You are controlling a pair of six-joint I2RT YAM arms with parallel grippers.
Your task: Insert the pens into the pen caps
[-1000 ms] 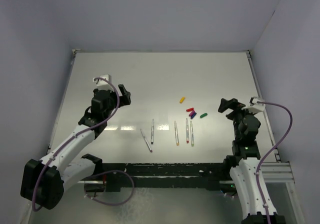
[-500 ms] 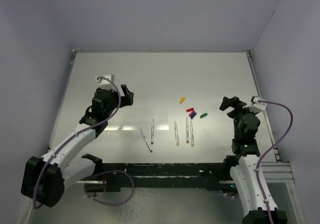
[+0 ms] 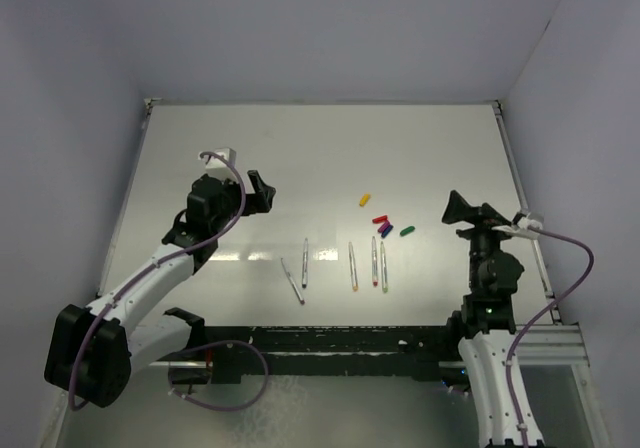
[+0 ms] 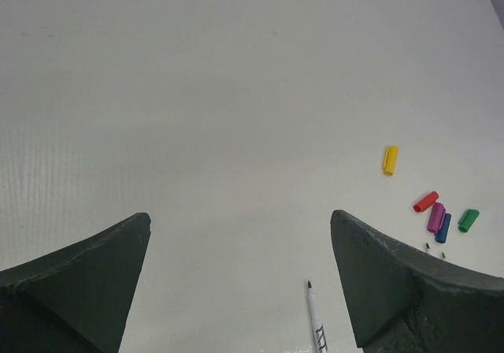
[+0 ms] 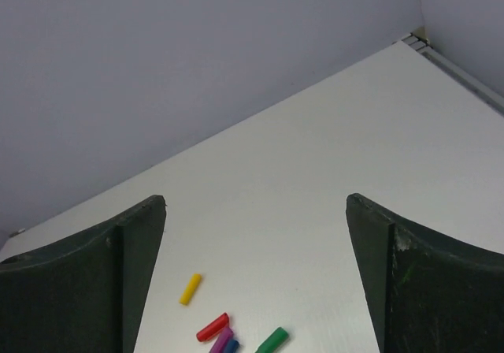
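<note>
Overhead: five thin silver-grey marker pens (image 3: 352,265) lie on the white table (image 3: 300,148), with five stubby coloured plastic caps (image 3: 380,219) just beyond. The right wrist view catches caps only; the left wrist view adds three pen tips. The left gripper (image 3: 262,192) and right gripper (image 3: 455,209) gape wide, empty.

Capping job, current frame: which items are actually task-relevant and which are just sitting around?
For the job:
- five pens, uncapped, in a loose row
- yellow cap, red cap, purple cap, blue cap, green cap
- left gripper and right gripper, both open and empty

Just there:
- purple cables
- metal rail at the near right
</note>
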